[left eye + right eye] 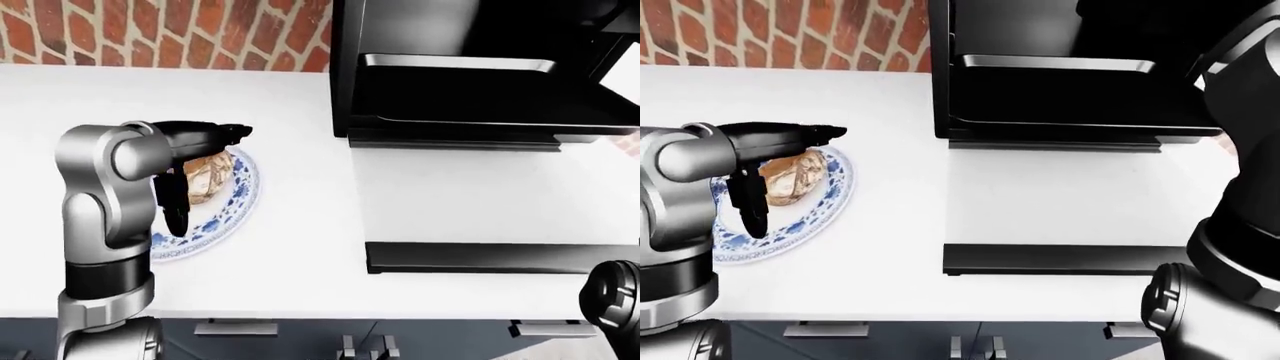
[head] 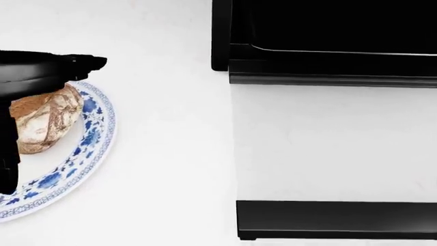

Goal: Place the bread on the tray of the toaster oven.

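hovering left hand (image 2: 41, 72) over bread (image 2: 44, 120), open.

My left hand (image 1: 765, 169) hangs over the bread (image 2: 42, 119) on the blue-patterned plate (image 2: 87, 154), fingers straddling it. In the head view, bare white counter (image 2: 170, 154) runs from the plate rightward to the toaster oven (image 1: 470, 45). Its dropped door (image 2: 334, 143) lies flat across the right side; the tray (image 1: 455, 64) sits within the open mouth above.
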